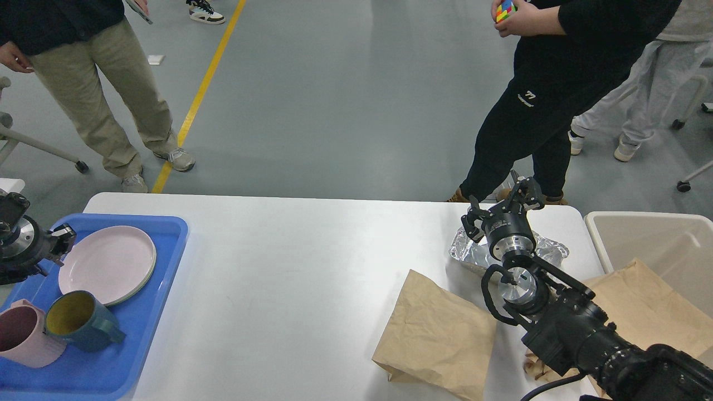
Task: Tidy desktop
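The white desktop (289,267) spans the view. At its left a blue tray (167,239) holds a pink plate (108,262) lying flat on a pale green plate, a teal mug (78,320) and a pink mug (22,334). My left gripper (55,245) is just left of the pink plate, apart from it, fingers spread and empty. My right gripper (501,203) is open and empty above a crumpled foil tray (470,253). A brown paper bag (434,334) lies flat near the front right.
A beige bin (657,239) stands off the desktop's right end with a second brown paper bag (652,312) draped over its rim. A person in black (535,94) stands close behind the far right edge. Another person (94,83) stands at far left.
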Controlling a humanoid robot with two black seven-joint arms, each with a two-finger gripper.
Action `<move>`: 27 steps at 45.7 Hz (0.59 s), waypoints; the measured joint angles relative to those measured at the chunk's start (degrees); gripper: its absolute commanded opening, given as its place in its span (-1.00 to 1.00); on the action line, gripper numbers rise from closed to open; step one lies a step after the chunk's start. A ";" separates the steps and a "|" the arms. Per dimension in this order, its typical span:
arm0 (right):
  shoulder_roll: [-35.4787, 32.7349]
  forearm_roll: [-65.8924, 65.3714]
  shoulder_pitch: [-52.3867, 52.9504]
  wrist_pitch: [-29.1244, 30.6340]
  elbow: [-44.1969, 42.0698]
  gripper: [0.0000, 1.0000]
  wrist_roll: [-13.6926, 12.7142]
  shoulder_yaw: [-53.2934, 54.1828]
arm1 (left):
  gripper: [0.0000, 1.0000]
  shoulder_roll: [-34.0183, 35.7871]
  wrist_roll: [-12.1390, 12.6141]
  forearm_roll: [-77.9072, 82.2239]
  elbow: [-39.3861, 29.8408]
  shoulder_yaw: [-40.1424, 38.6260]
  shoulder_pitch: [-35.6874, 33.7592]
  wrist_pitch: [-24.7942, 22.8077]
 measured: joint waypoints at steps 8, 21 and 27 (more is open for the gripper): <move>0.00 0.00 0.00 0.00 0.00 1.00 0.00 0.00 | 0.30 0.03 -0.12 0.06 0.00 0.00 -0.11 0.82; 0.00 0.00 0.00 0.00 0.00 1.00 0.00 0.00 | 0.70 -0.21 -0.44 -0.07 -0.01 -0.18 -0.22 1.09; 0.00 0.00 0.00 0.00 0.00 1.00 0.00 0.00 | -0.09 -0.41 -0.43 -0.08 -0.08 -0.21 -0.23 1.31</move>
